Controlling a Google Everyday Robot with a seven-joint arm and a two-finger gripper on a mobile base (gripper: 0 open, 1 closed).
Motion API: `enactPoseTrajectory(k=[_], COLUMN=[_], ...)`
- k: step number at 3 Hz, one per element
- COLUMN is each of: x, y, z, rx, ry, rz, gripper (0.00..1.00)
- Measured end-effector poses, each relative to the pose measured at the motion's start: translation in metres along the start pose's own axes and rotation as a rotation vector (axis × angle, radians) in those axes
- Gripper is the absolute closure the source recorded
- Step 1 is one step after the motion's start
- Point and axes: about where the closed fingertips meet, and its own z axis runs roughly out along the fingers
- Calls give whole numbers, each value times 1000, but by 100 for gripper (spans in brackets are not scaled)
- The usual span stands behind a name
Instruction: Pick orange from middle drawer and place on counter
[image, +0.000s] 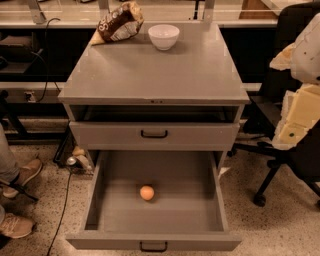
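The orange (147, 192) is a small round ball lying on the flat grey floor of the middle drawer (100, 200), a little left of centre. The drawer is pulled far out, with its black handle (153, 246) at the bottom edge of the view. The counter (155, 70) is the broad grey top of the cabinet above it. My gripper (296, 117), white and pale yellow, hangs at the right edge of the view. It is well to the right of the cabinet, above the level of the drawer and far from the orange, and it holds nothing that I can see.
A white bowl (163, 36) and a brown snack bag (117, 22) stand at the back of the counter. Another grey drawer front with a black handle (154, 134) sits above the open drawer. A black office chair (280, 165) stands to the right, a person's shoes (20, 200) to the left.
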Motion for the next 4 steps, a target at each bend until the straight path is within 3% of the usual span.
enactPoseTrajectory(k=[2,4], x=[2,5], y=[4,29], z=[17,104], rx=[-15,-92], ry=[-27,-135], rz=[29,186], gripper=[0,0])
